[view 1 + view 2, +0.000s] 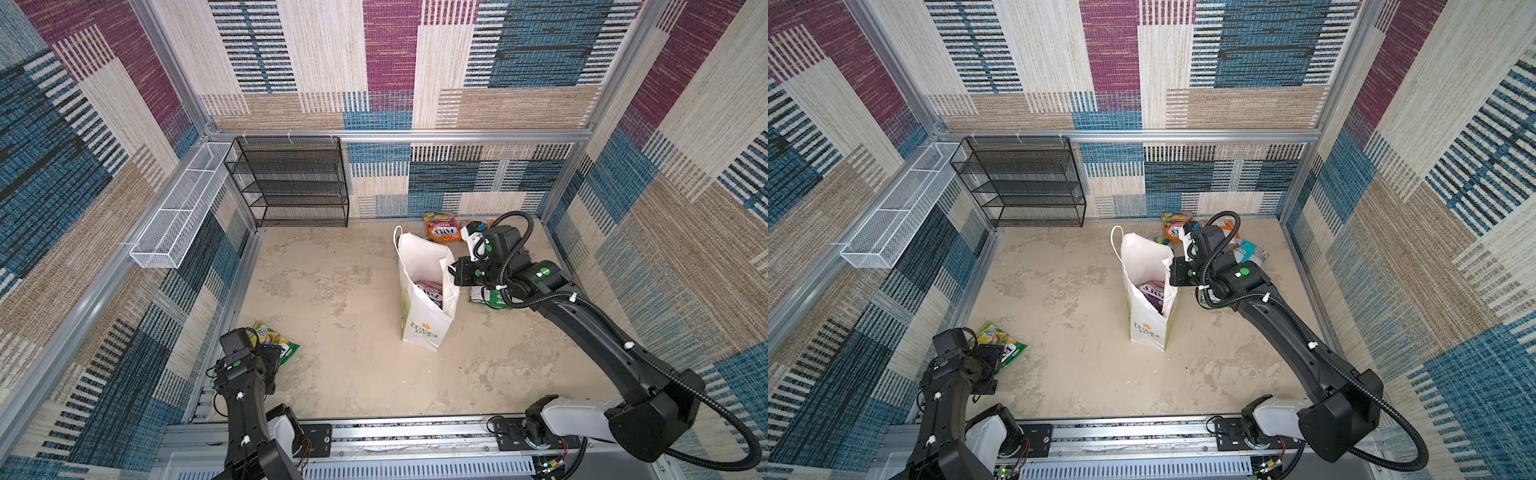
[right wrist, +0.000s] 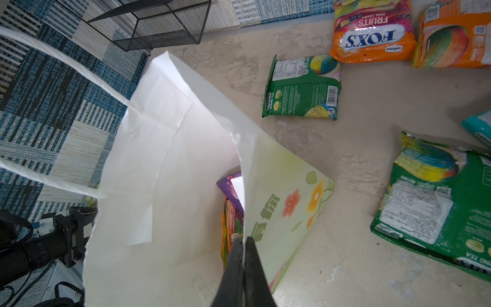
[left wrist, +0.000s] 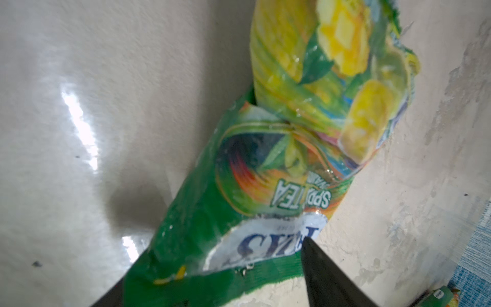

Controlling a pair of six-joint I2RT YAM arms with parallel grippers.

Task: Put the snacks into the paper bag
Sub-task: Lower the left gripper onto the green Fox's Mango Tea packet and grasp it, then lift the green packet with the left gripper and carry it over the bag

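The white paper bag (image 1: 424,316) (image 1: 1146,320) stands upright right of the middle, mouth open. My right gripper (image 1: 451,270) (image 1: 1170,270) (image 2: 243,239) is shut on the bag's side rim (image 2: 247,172). A purple-pink snack (image 1: 428,291) (image 2: 229,186) lies inside. My left gripper (image 1: 268,357) (image 1: 988,355) (image 3: 210,268) is at the front left, open. Its fingers (image 3: 324,271) straddle a green snack packet (image 1: 276,338) (image 1: 1000,340) (image 3: 265,172). Orange packets (image 1: 442,230) (image 2: 372,37), green ones (image 2: 303,87) (image 2: 438,212) and a teal one (image 1: 1250,253) lie on the floor behind and right of the bag.
A black mesh rack (image 1: 291,183) stands against the back wall at the left. A white wire basket (image 1: 178,208) hangs on the left wall. Carpeted walls close in three sides. The arms' metal rail (image 1: 395,436) runs along the front edge.
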